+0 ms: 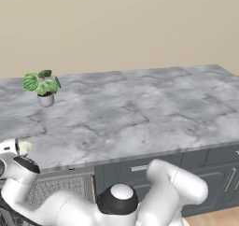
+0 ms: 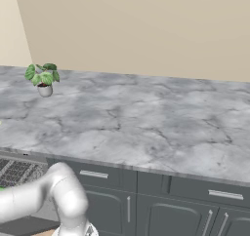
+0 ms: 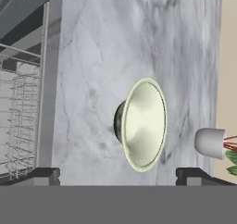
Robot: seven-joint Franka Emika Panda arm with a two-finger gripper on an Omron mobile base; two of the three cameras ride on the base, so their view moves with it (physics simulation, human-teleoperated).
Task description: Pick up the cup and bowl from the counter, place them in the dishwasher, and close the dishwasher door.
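Hand (image 3: 118,177) with its two dark fingertips (image 3: 44,176) set wide apart, nothing between them. Straight ahead of the hand, centred between the tips, the pale cream bowl (image 3: 143,124) sits on the marble surface (image 3: 92,79); in the rolled hand view it appears on edge, its dark underside partly hidden behind the rim. Beyond the bowl, toward one fingertip's side, the white plant pot (image 3: 209,142), leaves cut off by the frame edge. On the other fingertip's side, past the surface edge, the dishwasher's wire rack (image 3: 21,116), partly cropped. In the left base view, the bowl (image 1: 24,147) is a pale sliver beside the arm's wrist, mostly hidden. The cup is hard to make out.
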